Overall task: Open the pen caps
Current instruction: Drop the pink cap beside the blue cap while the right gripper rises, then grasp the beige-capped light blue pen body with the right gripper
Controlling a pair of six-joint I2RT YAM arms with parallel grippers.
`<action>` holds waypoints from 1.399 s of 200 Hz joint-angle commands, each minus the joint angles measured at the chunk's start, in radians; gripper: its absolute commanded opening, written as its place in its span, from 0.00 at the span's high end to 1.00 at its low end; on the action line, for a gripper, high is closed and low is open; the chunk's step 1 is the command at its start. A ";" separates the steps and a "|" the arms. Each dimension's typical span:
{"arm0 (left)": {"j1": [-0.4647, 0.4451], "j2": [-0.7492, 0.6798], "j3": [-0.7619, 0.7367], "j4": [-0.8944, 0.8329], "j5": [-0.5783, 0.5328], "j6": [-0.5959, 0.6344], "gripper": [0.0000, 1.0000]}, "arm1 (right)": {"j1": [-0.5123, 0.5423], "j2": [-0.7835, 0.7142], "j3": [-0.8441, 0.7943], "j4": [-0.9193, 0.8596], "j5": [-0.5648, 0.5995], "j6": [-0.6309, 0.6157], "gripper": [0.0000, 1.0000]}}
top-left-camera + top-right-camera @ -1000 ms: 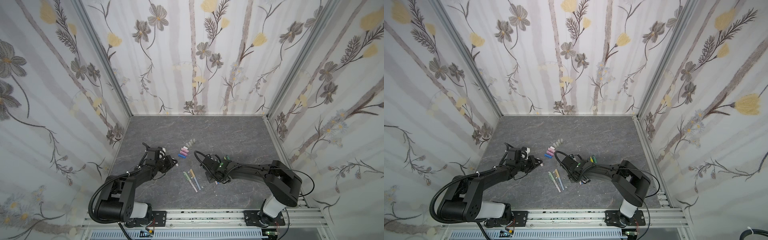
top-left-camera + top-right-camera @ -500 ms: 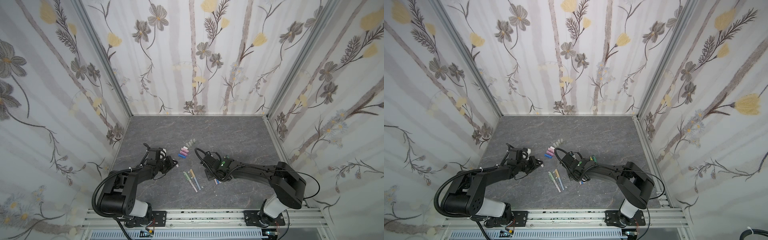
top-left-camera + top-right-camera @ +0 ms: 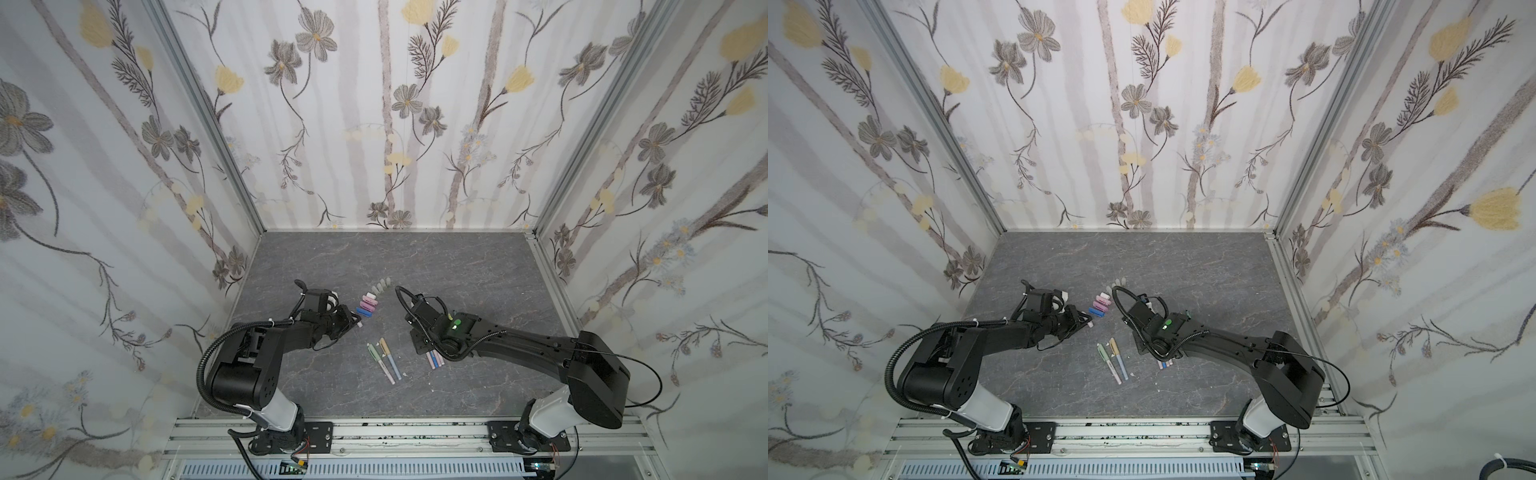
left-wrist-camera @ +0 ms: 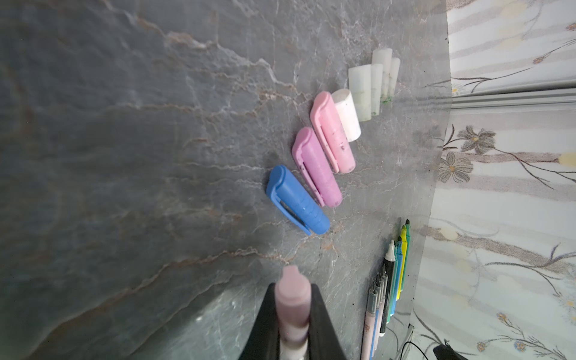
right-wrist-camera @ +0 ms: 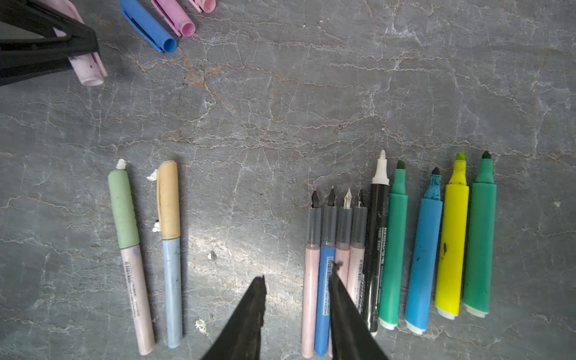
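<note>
My left gripper is shut on a pale pink cap, low over the table beside the row of loose pen caps: blue, purple, pink and several translucent ones. My right gripper is open above the row of uncapped pens, with a thin pink pen lying on the table under the gap. Two pens still wear caps, one green and one peach. In both top views the loose caps lie between the arms.
The grey marbled table is walled by floral panels on three sides. Small white scraps lie near the capped pens. The left gripper shows in the right wrist view, holding the pink cap next to the blue cap.
My right gripper's jaws have spread wider over the uncapped pens and its wrist has shifted a little. The left gripper with the pink cap has moved a little closer to the loose caps.
</note>
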 commanded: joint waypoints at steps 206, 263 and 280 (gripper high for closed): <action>0.000 -0.264 0.046 -0.141 -0.025 0.030 0.74 | 0.127 0.128 0.036 0.108 -0.114 0.038 0.64; 0.043 -0.334 0.009 -0.228 -0.031 0.095 0.73 | 0.161 0.193 0.069 0.093 -0.133 0.069 0.63; 0.048 -0.363 -0.002 -0.231 -0.031 0.103 0.72 | 0.165 0.210 0.079 0.085 -0.133 0.071 0.63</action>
